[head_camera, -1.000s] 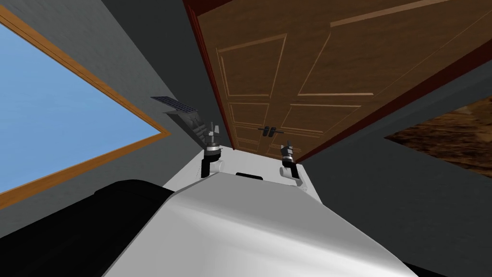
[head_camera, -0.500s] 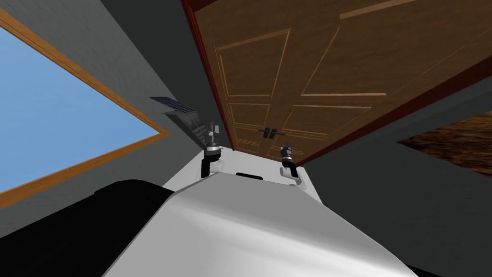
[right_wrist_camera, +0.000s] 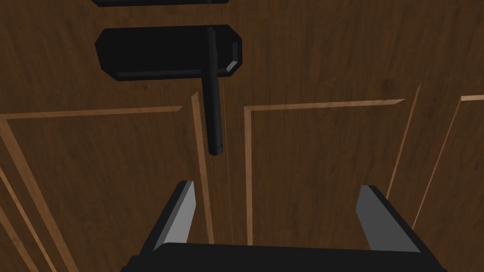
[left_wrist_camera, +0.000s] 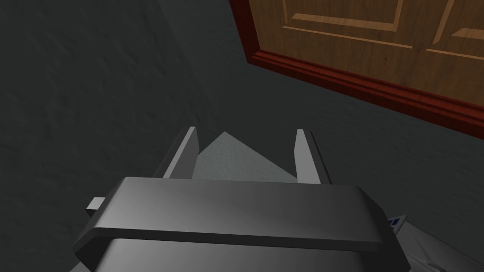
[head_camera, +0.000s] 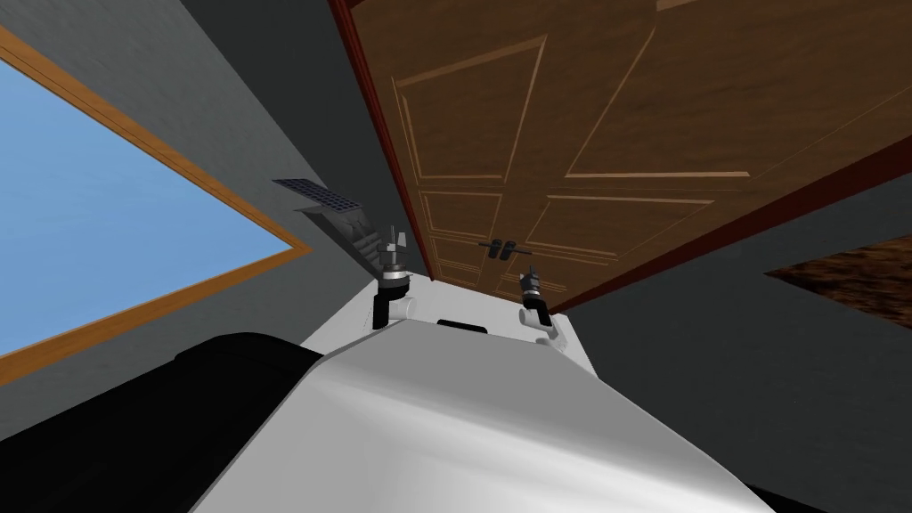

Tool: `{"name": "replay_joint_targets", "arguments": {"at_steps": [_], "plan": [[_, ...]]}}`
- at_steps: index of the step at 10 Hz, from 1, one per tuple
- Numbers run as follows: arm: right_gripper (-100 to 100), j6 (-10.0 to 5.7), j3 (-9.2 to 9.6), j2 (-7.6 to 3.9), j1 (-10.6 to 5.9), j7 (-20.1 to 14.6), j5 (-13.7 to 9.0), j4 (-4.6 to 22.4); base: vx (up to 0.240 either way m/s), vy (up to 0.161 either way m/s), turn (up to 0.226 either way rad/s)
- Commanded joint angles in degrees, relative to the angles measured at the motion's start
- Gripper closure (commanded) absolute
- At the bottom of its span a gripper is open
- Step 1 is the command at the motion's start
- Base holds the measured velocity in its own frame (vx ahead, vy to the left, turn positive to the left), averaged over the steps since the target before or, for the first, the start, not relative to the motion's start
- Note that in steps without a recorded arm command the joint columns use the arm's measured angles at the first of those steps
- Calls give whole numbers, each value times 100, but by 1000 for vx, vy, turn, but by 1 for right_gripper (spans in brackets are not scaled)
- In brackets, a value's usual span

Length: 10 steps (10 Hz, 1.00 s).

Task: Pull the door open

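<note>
A brown panelled double door (head_camera: pixel 552 134) in a dark red frame (head_camera: pixel 378 134) stands in front of me. Two black lever handles (head_camera: pixel 500 247) sit at the seam between its leaves. In the right wrist view one black lever (right_wrist_camera: pixel 213 101) on its dark plate (right_wrist_camera: pixel 156 49) lies just ahead of my right gripper (right_wrist_camera: pixel 279 212), slightly toward its left finger. That gripper is open and apart from the lever. In the head view my right gripper (head_camera: pixel 529 271) is just below the handles. My left gripper (head_camera: pixel 394 239) is open, raised beside the door frame, facing the grey wall (left_wrist_camera: pixel 94 94).
A grey wall with a wood-framed blue window (head_camera: pixel 116 232) runs on the left. A small dark grid panel on a grey bracket (head_camera: pixel 325 200) sticks out of that wall near my left gripper. A brown textured patch (head_camera: pixel 855 272) shows at the right.
The door and its panels have grown and slid across the head view: I have moved nearer and turned slightly. The right gripper has shifted a little toward the handles. The left arm keeps its pose.
</note>
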Motion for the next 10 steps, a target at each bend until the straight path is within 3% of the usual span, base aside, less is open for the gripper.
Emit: {"name": "replay_joint_targets", "arguments": {"at_steps": [1, 8, 9, 10], "plan": [[-100, -2, -19, -17, -72, 6, 3, 201, 92, -28, 27], [-100, 125, -119, -124, -379, 10, 6, 936, 125, -26, 28], [-100, 116, -112, -114, -364, 13, 6, 873, 73, -8, 9], [-100, 72, -255, -284, -299, -66, -60, 1003, 50, 17, 53]]}}
